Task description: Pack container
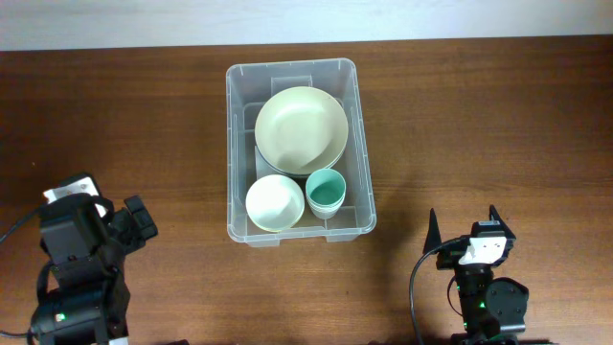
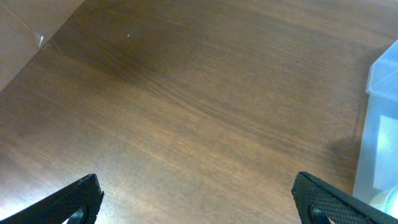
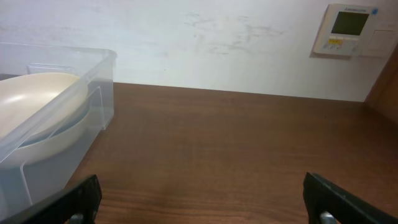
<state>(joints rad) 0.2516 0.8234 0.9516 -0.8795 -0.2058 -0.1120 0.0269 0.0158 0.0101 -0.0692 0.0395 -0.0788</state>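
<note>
The clear plastic container point(image 1: 239, 153) stands at the table's middle. It holds a large pale green bowl point(image 1: 301, 128) on top of another bowl, a small white bowl point(image 1: 275, 203) and stacked teal cups point(image 1: 326, 192). My left gripper point(image 1: 134, 218) is open and empty at the front left, its fingertips point(image 2: 199, 202) wide apart over bare wood. My right gripper point(image 1: 465, 225) is open and empty at the front right, its fingertips point(image 3: 202, 199) over bare wood. The container's edge point(image 2: 380, 124) shows in the left wrist view; its wall point(image 3: 37, 134) and the pale bowl point(image 3: 34, 99) show in the right wrist view.
The table is dark brown wood point(image 1: 479, 125). A white wall point(image 3: 205, 43) with a wall-mounted control panel point(image 3: 348, 28) lies behind the far edge. Cables trail from both grippers at the front.
</note>
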